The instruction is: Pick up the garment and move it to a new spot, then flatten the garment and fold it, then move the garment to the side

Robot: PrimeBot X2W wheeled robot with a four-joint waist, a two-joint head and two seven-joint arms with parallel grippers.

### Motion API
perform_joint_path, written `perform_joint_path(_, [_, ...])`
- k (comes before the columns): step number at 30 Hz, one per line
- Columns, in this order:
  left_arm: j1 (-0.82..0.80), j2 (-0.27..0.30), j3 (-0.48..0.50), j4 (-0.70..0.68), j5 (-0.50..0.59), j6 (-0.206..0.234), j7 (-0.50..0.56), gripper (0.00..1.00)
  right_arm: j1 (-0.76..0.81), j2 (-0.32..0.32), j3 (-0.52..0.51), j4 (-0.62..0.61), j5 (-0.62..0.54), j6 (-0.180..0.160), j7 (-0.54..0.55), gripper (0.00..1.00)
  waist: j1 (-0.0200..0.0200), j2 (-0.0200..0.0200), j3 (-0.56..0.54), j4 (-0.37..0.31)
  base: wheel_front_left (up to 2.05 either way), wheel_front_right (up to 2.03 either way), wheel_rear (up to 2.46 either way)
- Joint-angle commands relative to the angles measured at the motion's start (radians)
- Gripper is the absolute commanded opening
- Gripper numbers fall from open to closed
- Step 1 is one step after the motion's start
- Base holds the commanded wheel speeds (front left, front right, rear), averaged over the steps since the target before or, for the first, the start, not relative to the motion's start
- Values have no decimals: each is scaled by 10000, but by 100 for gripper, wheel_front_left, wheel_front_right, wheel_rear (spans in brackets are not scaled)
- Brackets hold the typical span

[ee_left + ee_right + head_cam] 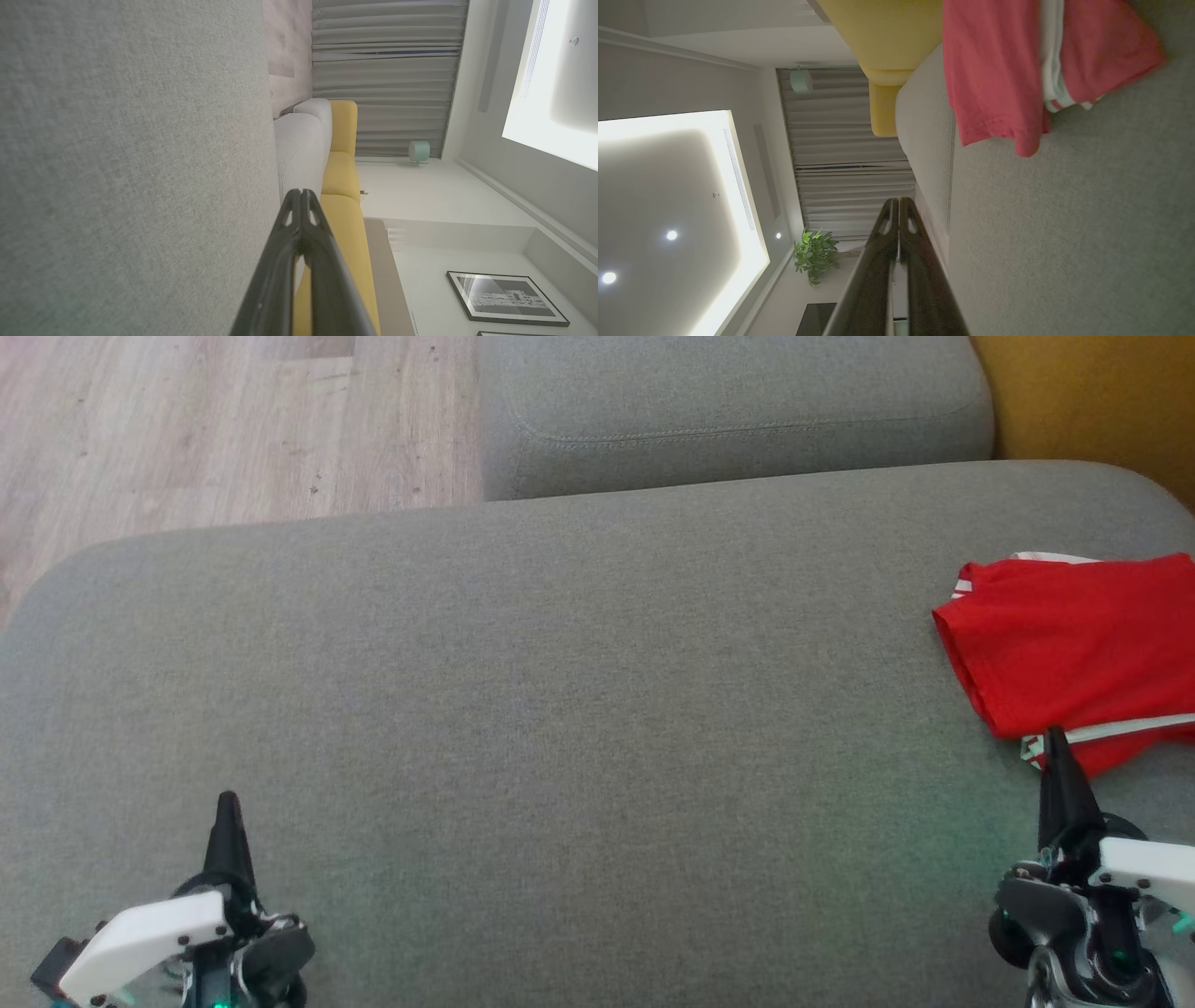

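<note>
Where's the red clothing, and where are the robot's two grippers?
red garment [1074, 635]: head view, middle of the red cloth.
left gripper [228, 801]: head view, tips of its closed fingers.
right gripper [1056, 739]: head view, tips of its closed fingers.

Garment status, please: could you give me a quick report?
Left gripper shut, empty. Right gripper shut, empty, beside garment. Garment folded on grey cushion, right side.

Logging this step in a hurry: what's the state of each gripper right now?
Left gripper: closed, holding nothing.
Right gripper: closed, holding nothing; the red garment is not between its fingers.
</note>
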Motion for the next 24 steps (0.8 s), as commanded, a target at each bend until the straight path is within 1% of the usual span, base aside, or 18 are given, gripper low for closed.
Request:
perform_joint_path(1, [-513, 54, 390, -280, 119, -67, 55, 0, -502, -73, 199, -308, -54, -7, 64, 0, 0, 0, 0, 0, 0, 0, 0])
perform_joint_path(24, [-515, 36, 416, -279, 141, -67, 75, 0, -504, -58, 177, -307, -73, -7, 82, 0, 0, 0, 0, 0, 0, 0, 0])
